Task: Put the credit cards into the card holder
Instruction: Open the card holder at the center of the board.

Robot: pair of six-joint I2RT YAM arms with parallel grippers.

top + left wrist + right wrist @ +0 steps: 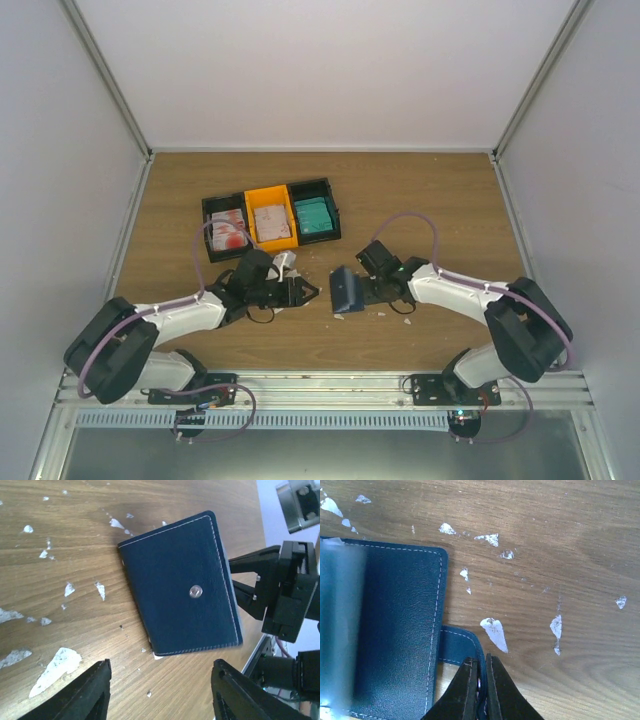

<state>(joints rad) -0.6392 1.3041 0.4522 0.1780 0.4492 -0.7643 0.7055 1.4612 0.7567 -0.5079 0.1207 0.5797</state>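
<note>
Pinching the holder's (390,630) snap tab (461,642), the R gripper (481,680) has both fingers pressed flat together on the tab's end, no gap showing. The holder body sits just left of those fingers in the R wrist view: navy, white stitching, w/ a blurred lighter-blue strip at its far side. White scraps (495,632) lie on the table (560,540) just ahead & to the right of the tips.

The L gripper (160,695) has its jaws well apart w/ nothing between them. The holder lies ahead of its tips, not touching them, closed outer face toward the L wrist cam, metal snap stud (195,591) near the face's middle. One edge looks to rest on the wood; can't tell if the rest is lifted.

From above, the 2 grippers point at each other w/ the holder between them, held at the R tips, clear of the L tips.

The cards (271,221) are further out, beyond the L gripper, in 3 bins (266,193) set in a row. White-w/-red ones are in the black bin on the left, beige in the orange middle bin, teal in the black bin on the right.
</note>
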